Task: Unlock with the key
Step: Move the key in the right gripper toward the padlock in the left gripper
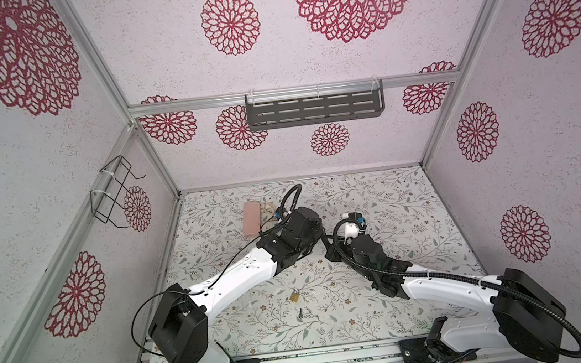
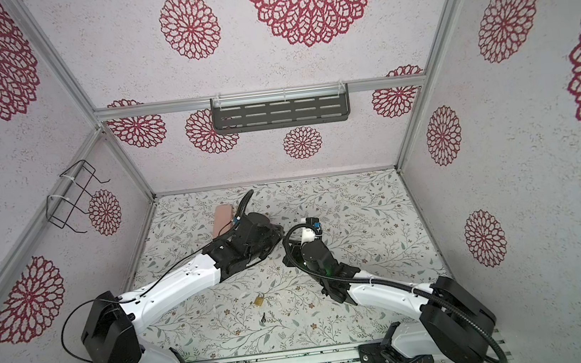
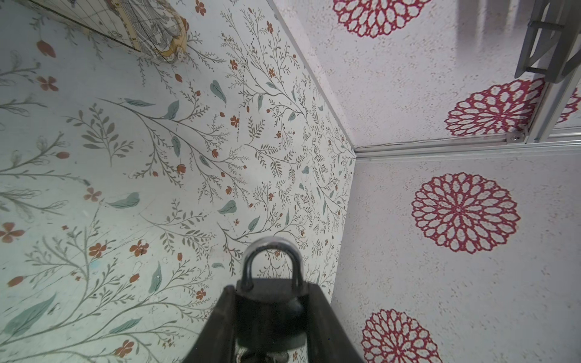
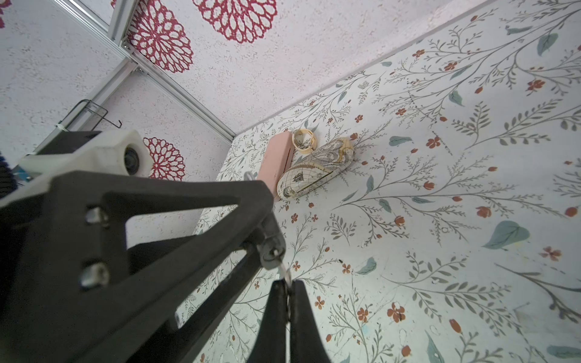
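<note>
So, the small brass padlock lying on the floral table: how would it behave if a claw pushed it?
The small brass padlock seems to lie flat on the floral table, so it would probably slide rather than roll. Being metal, it is likely rigid and heavy for its size. Its shiny body might slip from a light pinch.

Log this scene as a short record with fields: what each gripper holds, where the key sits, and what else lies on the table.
left gripper: shut on black padlock, shackle looks closed
right gripper: shut on key
key position: tip at the padlock's keyhole, seemingly inserted
loose on table: brass padlock; small dark item, likely a key
far left of table: pink case, map-print case
</note>
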Available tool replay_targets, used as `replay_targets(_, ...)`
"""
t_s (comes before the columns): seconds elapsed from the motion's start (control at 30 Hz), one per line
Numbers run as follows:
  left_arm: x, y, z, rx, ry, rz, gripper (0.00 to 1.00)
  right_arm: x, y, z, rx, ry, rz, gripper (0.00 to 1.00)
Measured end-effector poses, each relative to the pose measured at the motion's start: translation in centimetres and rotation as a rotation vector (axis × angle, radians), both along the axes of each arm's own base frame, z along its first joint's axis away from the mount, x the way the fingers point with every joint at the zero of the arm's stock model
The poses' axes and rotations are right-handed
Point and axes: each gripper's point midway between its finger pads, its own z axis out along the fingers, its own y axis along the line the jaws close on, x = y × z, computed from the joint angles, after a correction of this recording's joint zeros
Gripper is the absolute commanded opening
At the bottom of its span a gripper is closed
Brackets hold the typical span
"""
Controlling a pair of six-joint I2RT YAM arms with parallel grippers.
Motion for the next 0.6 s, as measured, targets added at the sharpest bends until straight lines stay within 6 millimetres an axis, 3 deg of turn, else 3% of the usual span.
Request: replay_targets(0.6,0.37,0.30,0.27,-0.083,-0.042,0.044,0.00,0.38,0.43,0.94,0.223,0.158,0.059,0.00)
